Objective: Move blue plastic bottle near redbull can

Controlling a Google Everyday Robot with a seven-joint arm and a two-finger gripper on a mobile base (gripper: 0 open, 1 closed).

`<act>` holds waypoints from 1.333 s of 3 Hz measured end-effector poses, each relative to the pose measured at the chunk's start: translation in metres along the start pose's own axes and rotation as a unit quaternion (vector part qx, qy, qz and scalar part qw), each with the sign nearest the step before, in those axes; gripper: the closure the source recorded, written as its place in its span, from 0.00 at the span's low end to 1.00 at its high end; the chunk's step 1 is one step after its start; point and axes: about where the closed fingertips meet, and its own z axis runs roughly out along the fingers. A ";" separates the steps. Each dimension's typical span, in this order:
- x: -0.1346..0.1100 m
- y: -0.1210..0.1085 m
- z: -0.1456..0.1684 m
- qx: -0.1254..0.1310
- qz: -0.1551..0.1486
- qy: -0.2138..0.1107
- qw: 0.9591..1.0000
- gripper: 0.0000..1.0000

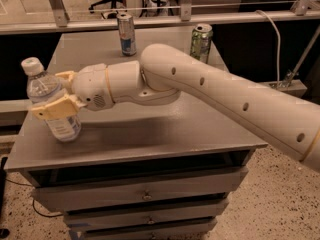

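Observation:
The blue plastic bottle (50, 101), clear with a white cap and pale label, is at the left side of the grey table (150, 124), tilted with its cap leaning left. My gripper (54, 95) is shut on the bottle's middle, one yellowish finger (52, 109) across the front and one behind it. The bottle's base looks to be touching the tabletop. The redbull can (127, 34), slim, silver and blue, stands upright at the far edge of the table, well behind and to the right of the bottle.
A wider green-and-white can (200, 42) stands at the far right of the table. My arm (225, 99) crosses the table from the right. Drawers sit under the tabletop. A rail (160, 6) and dark gap lie behind the table.

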 end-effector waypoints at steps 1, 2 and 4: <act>-0.003 -0.018 -0.046 0.046 -0.015 0.017 0.999 1.00; -0.019 -0.042 -0.108 0.107 -0.043 0.023 0.993 1.00; -0.025 -0.044 -0.117 0.117 -0.052 0.025 0.991 1.00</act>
